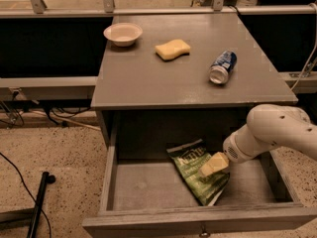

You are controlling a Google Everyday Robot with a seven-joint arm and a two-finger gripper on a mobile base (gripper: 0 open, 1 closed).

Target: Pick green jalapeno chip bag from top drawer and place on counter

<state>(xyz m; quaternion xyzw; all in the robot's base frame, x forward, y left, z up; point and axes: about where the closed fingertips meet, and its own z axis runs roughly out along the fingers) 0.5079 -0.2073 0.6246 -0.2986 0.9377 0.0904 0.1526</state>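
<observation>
The green jalapeno chip bag (pixel 190 170) lies flat in the open top drawer (pixel 143 182), in the middle, with white lettering facing up. My gripper (pixel 212 166) comes in from the right on a white arm and sits low over the bag's right half, touching or nearly touching it. The grey counter (pixel 163 76) is the cabinet top above the drawer.
On the counter are a white bowl (pixel 123 33) at the back left, a yellow sponge (pixel 172 49) in the middle and a blue soda can (pixel 222 67) lying on its side at the right. A black stand (pixel 39 202) rests on the floor at left.
</observation>
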